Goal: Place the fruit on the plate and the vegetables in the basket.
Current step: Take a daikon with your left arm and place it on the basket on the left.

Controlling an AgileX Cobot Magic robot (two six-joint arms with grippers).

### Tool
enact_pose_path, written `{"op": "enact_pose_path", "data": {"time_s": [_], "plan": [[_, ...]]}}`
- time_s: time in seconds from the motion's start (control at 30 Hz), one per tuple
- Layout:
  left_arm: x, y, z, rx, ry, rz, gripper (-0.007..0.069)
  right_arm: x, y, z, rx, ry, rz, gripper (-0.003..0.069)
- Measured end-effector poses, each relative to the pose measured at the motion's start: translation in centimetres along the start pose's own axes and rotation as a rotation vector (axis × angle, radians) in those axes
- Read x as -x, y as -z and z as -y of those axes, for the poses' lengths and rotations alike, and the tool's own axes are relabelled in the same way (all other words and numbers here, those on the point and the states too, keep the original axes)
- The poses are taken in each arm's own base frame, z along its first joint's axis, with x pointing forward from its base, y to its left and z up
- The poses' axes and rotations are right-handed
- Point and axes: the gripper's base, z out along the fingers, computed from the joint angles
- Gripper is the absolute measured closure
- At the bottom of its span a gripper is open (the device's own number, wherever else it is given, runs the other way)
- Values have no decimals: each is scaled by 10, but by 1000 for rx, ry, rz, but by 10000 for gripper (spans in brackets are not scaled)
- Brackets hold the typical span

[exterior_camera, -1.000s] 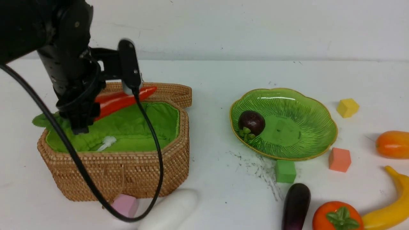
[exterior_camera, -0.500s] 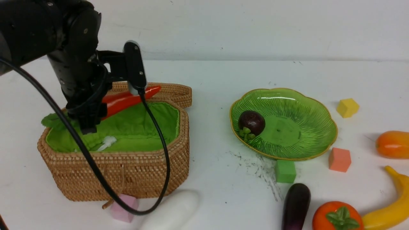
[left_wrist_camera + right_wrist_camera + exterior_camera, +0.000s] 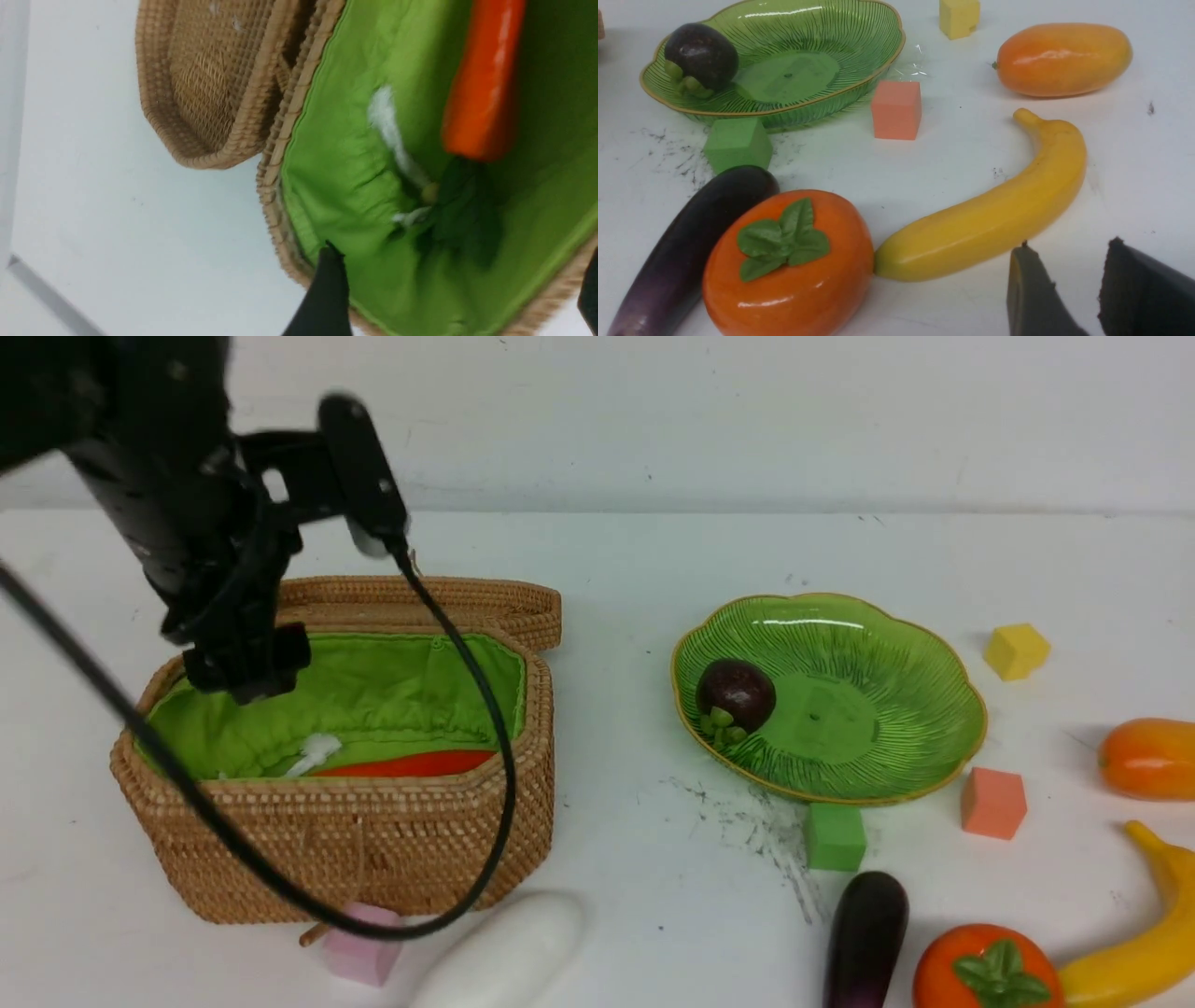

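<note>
Long glossy red chili (image 3: 411, 763) lies inside the tan wicker basket (image 3: 373, 840), along its front wall, long axis left-right, stem left, tip right. I read left claw (image 3: 245, 683) wide open, empty, above basket's left end.

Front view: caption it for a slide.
Left gripper open above the basket, red chili inside; mangosteen on the plate.

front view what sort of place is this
Likely a robot lab bench, not a kitchen: a scuffed white table, a toy banana, a green foam cube, and a black robot arm over the wicker basket.
</note>
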Motion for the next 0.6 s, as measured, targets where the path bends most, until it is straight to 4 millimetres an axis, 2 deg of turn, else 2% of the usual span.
{"op": "enact_pose_path", "data": {"time_s": [0.03,0.07,0.13,0.23,0.3,0.4,0.6], "plan": [[1,5,2,-12,15,26,-6,0,0,0,0,0,0,414],[0,24,6,-31,49,103,20,0,0,0,0,0,0,414],[-2,45,14,-70,84,203,55,0,0,0,0,0,0,414],[-5,61,29,-158,137,297,88,0,0,0,0,0,0,414],[-7,59,40,-227,170,310,95,0,0,0,0,0,0,414],[-8,46,55,-330,265,305,99,0,0,0,0,0,0,414],[-10,15,70,-363,482,315,99,0,0,0,0,0,0,414]]}}
